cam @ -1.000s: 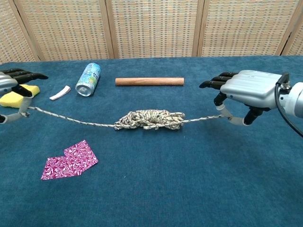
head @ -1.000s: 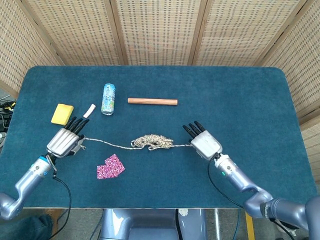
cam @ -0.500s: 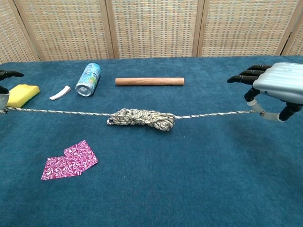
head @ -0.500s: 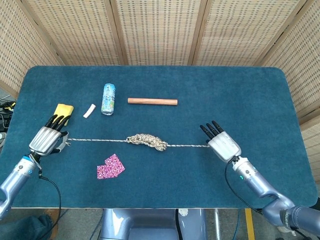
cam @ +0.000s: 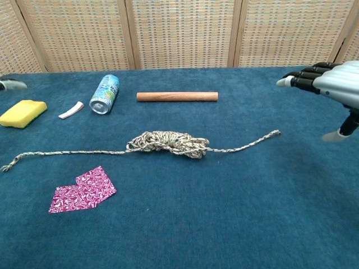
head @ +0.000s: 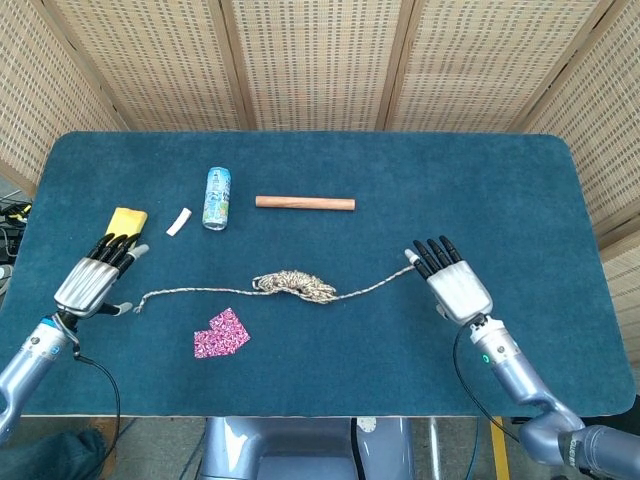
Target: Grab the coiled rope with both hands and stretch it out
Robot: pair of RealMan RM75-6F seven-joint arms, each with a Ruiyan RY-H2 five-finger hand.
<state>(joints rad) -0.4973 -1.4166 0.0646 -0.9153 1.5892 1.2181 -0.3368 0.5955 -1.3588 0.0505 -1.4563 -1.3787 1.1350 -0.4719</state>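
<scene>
Two loose tails are trailing from the rope (head: 296,284), whose tangled clump is lying mid-frame on the blue bench (head: 480,190), so stretching looks only partly done. The left hand (head: 90,282) and right hand (head: 455,285) are hovering spread, holding nothing. A wooden dowel (head: 305,203), drink can (head: 217,197), pink cloth (head: 221,333), and yellow sponge (head: 125,221) are lying nearby, none blocking.

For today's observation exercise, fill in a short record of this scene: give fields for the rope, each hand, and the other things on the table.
rope: lying slack on the table, middle bunched, both ends free
left hand: open, apart from the rope's left end
right hand: open, fingers spread, beside the rope's right end, not holding it
other things: can, wooden stick, yellow sponge, pink patterned piece, small white piece
</scene>
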